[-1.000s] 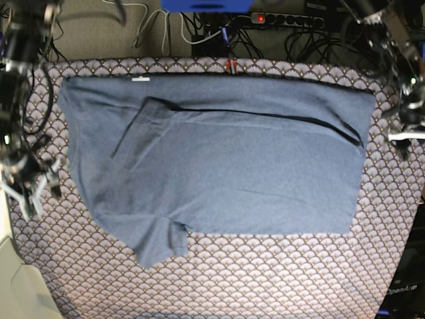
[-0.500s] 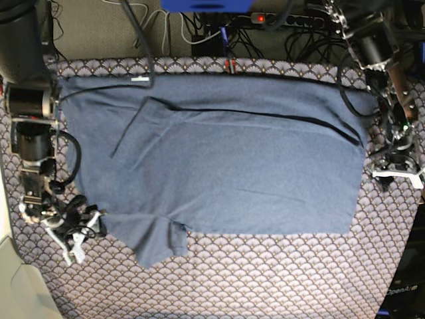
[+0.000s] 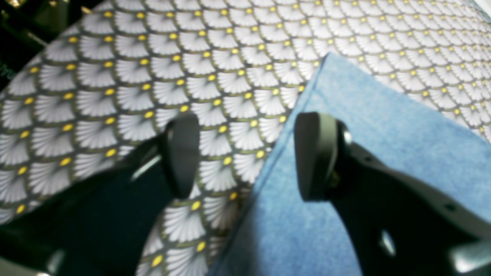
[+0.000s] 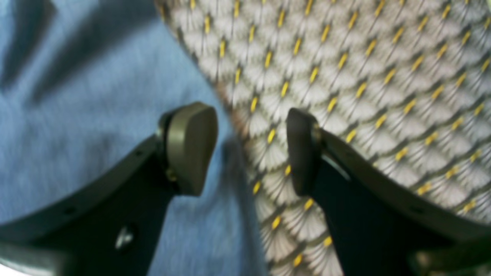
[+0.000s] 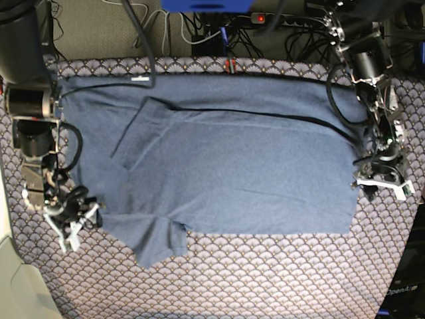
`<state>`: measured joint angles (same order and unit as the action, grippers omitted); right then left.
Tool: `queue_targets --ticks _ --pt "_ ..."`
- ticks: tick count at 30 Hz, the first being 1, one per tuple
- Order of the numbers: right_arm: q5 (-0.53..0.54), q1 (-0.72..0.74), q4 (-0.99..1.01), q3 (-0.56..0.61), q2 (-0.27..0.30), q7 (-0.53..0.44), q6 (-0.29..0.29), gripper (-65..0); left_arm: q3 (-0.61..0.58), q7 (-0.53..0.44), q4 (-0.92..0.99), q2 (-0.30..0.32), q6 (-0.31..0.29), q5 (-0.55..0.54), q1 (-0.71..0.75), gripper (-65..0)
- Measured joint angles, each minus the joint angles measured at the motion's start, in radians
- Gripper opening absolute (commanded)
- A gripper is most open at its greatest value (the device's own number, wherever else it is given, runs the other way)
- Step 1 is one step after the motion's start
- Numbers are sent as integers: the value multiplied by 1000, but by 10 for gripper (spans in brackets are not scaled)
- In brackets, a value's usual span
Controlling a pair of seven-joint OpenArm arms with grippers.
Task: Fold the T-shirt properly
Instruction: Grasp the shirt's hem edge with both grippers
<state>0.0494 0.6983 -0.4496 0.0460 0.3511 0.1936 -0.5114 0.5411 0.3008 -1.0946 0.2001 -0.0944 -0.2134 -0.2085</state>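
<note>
No bins or boxes here, just the T-shirt [image 5: 226,159] spread flat across the middle of the worktop, lying on the scallop tablecloth [image 5: 265,279]. One long side is folded in, leaving a dark crease running across the upper part, and a sleeve pokes out at the lower left in the base view.

The left pincer [image 5: 384,185] sits at the shirt's right edge, jaws part open. In its wrist view one fingertip [image 3: 316,153] is over blue cloth and the other over the tablecloth, so it straddles the hem with nothing gripped.

The right pincer [image 5: 72,222] is at the left edge near the sleeve, also part open and straddling the edge, though its wrist view is blurry.

Lots of bare tablecloth along the bottom; the top edge runs close to the cables [image 5: 219,30].
</note>
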Motion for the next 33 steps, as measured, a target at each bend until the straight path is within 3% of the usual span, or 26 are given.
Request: queue_targets --ticks 11,14,17,18,22,25,30,33 --pt "1 -62 -1 0 1 -12 1 -334 1 -3 2 5 3 0 -25 -265" --pt "5 -73 -5 -2 0 -23 2 -440 1 -3 2 5 0 0 -33 -265" --pt "10 -74 -6 -2 -3 -24 4 -624 2 5 22 5 7 3 -71 -265" --pt "11 -76 -6 -2 -6 -24 4 -650 3 -4 48 8 7 0 -100 -265" --pt "11 -76 -6 -3 -8 -27 4 -650 -2 -10 194 38 -9 -2 -217 -265" --pt "11 -82 -9 -3 -8 -33 4 -650 -40 -111 360 70 8 2 -293 -265" --pt "12 -89 -13 -4 -8 -39 4 -650 -296 -327 702 102 -4 1 -430 -265" --pt "17 -89 -13 -4 -8 -40 4 -650 -386 -426 838 100 -8 -3 -486 -265"
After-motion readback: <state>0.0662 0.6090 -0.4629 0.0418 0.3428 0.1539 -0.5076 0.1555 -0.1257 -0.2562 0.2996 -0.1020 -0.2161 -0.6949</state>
